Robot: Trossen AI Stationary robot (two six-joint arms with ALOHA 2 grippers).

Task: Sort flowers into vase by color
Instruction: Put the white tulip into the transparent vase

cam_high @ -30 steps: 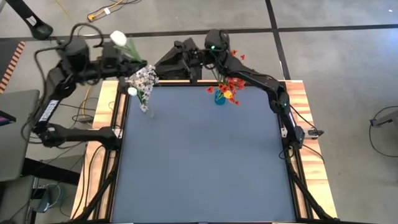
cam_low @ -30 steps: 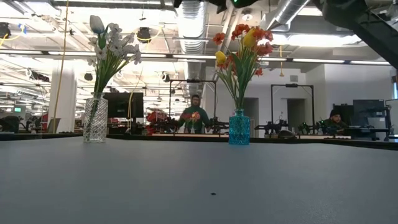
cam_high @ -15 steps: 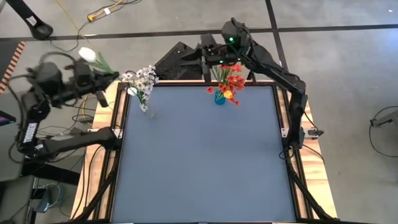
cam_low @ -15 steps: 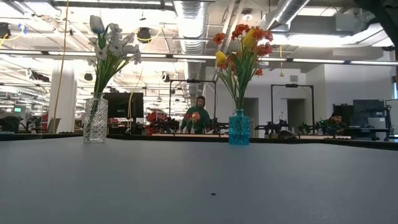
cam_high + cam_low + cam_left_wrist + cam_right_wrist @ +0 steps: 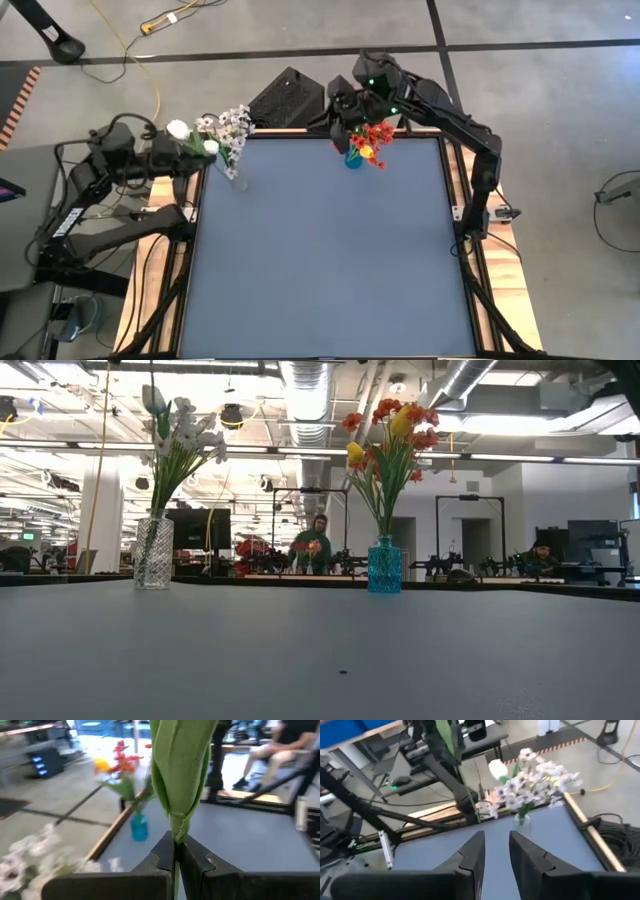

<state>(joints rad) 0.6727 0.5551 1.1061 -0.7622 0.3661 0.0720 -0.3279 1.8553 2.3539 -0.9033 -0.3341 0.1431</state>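
Observation:
My left gripper [image 5: 185,160] is shut on a white-bud flower [image 5: 178,129] just off the table's far left corner, beside the clear vase [image 5: 232,172]. That vase stands on the table and holds white and whitish flowers [image 5: 182,435]. The blue vase [image 5: 384,565] at the far middle holds red and yellow flowers [image 5: 372,138]. My right gripper [image 5: 495,850] hovers by the far side of the blue vase, fingers a little apart and nothing between them. It faces the clear vase [image 5: 521,820]. My left gripper pinches the flower's thin green stem [image 5: 176,841] between its two fingers, just below the leaves [image 5: 180,770]. The stem runs across the fingers. The flower is lifted clear of the table, its white bud past the leaves.
The dark table top [image 5: 330,250] lies bare in front of both vases. A black box [image 5: 285,98] sits beyond the far edge. Wooden rails [image 5: 480,160] run along the table's sides. People sit in the room behind.
My left gripper has swung out past the table's left edge and come down with the white-bud flower, whose bud is now close beside the clear vase's bunch. My right gripper has come down a little and in to the red flowers and tipped from pointing down to nearly level, facing left.

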